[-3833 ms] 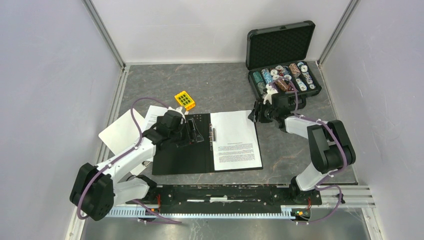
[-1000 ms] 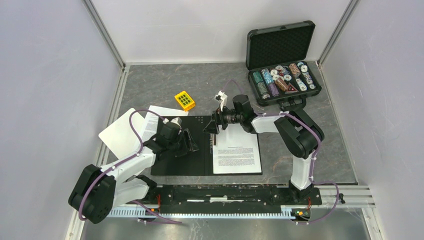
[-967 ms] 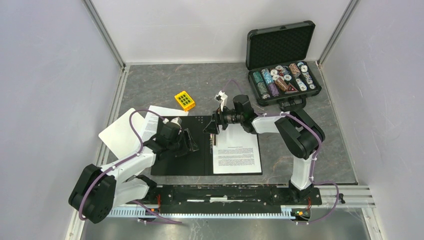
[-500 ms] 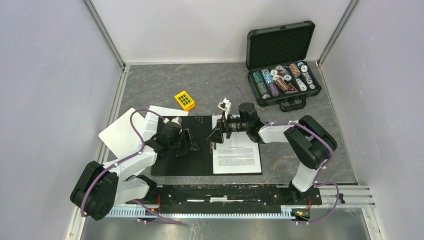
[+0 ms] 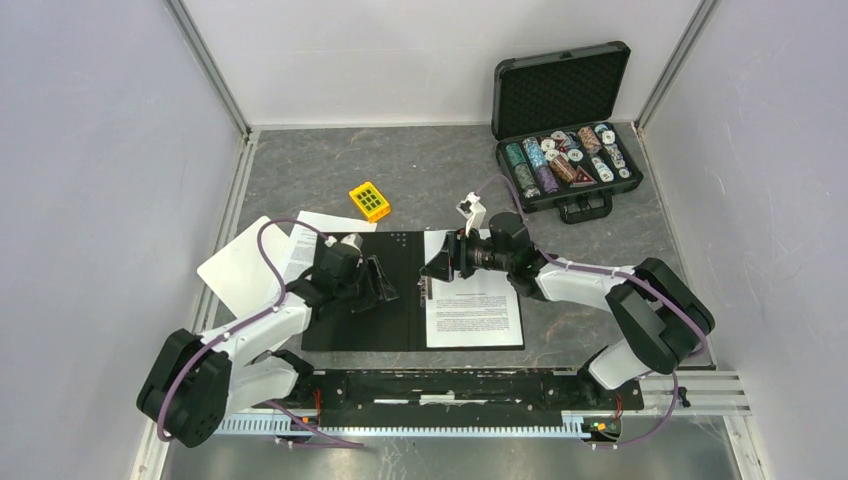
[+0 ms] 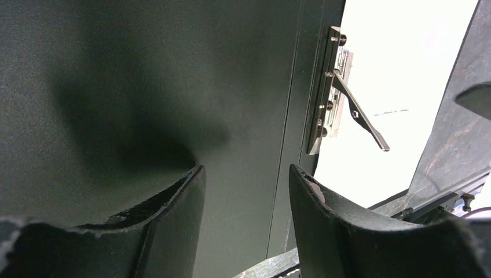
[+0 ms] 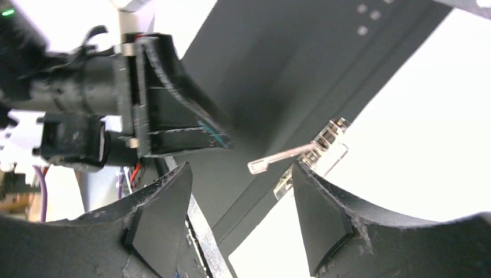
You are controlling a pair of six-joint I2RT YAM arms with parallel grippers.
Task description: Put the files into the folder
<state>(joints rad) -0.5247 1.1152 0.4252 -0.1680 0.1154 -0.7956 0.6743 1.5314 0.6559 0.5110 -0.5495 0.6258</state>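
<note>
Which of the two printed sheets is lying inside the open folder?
The sheet on the right half of the folder, beside the metal clip. The other sheet lies off its far left corner, by the white clipboard.

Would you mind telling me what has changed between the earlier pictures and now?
The right gripper moved from near the poker chip case and swung left to the spine of the folder, now open astride the raised clip lever. The left gripper stayed open over the black left cover; the printed sheet stayed put.
</note>
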